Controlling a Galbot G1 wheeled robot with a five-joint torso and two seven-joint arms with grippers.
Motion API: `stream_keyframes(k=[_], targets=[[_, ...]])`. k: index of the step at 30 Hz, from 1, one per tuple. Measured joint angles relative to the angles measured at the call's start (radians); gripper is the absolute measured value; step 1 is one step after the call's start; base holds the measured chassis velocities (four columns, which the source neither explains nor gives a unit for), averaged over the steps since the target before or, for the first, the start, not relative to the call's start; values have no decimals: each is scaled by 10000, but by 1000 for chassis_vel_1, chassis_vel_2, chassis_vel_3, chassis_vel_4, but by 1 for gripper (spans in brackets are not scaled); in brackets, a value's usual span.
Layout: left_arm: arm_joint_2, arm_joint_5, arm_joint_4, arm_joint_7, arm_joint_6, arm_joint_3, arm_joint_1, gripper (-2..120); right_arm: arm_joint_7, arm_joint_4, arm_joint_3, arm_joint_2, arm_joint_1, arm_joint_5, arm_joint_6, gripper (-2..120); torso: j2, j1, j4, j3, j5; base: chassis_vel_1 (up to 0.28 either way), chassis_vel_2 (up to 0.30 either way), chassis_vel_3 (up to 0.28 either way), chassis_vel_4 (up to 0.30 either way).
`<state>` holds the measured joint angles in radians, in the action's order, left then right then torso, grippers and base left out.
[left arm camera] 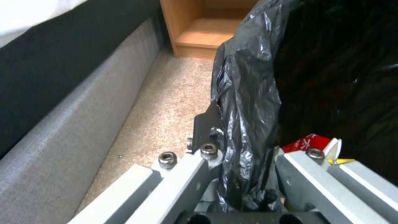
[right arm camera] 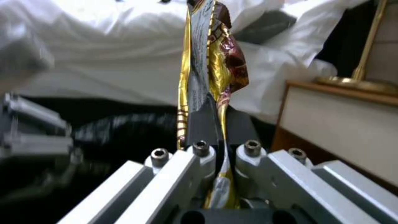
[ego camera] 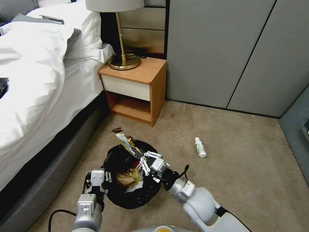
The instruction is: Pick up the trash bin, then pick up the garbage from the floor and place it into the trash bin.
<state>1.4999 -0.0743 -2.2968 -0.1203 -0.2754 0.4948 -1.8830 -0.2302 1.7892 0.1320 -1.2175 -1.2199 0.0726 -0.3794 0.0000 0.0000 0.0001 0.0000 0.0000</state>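
The trash bin (ego camera: 128,196), lined with a crinkly black bag (left arm camera: 248,93), is in front of me beside the bed. My left gripper (ego camera: 107,176) is shut on its near-left rim, pinching the bag's folded edge (left arm camera: 244,174). My right gripper (ego camera: 139,155) is over the bin's mouth, shut on the lower end of a gold-and-brown snack wrapper (ego camera: 124,139) (right arm camera: 211,71) that sticks up and away from me. Inside the bin lie a brown paper bag (ego camera: 124,178), white tissue (ego camera: 139,185) and a red-white packet (left arm camera: 309,142). A small white bottle (ego camera: 200,147) lies on the carpet to the right.
The bed (ego camera: 38,96) with its grey base (left arm camera: 62,124) runs along my left. A wooden nightstand (ego camera: 136,87) with a brass lamp (ego camera: 124,61) stands ahead. Grey wall panels (ego camera: 231,51) close the back. Open carpet (ego camera: 244,180) spreads to the right.
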Motion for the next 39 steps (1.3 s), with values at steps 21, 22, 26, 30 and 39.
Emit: stream_keyframes(k=[21,22,26,30,39], targets=[[-92,183,-50,1,-39,161,131,1,-74,-171,-112,267,-709,-541,-164,45,0,0,-1,0,0,0,0,0,0],[-102,208,-50,1,-57,180,151,1,-74,-149,-147,296,-737,-547,-178,50,0,0,-1,-1,0,0,0,0,0],[-120,244,-50,-2,-98,207,186,1,-83,-69,-262,389,-771,-552,-207,65,0,0,-1,0,0,0,0,0,0],[-125,249,-42,-2,-110,214,191,1,-118,89,-432,533,-819,-550,-257,82,0,0,-1,0,0,0,0,0,0],[-211,249,104,-6,-119,270,138,1,-61,814,-1042,832,-885,-486,-619,100,0,0,-1,0,0,0,0,0,0]])
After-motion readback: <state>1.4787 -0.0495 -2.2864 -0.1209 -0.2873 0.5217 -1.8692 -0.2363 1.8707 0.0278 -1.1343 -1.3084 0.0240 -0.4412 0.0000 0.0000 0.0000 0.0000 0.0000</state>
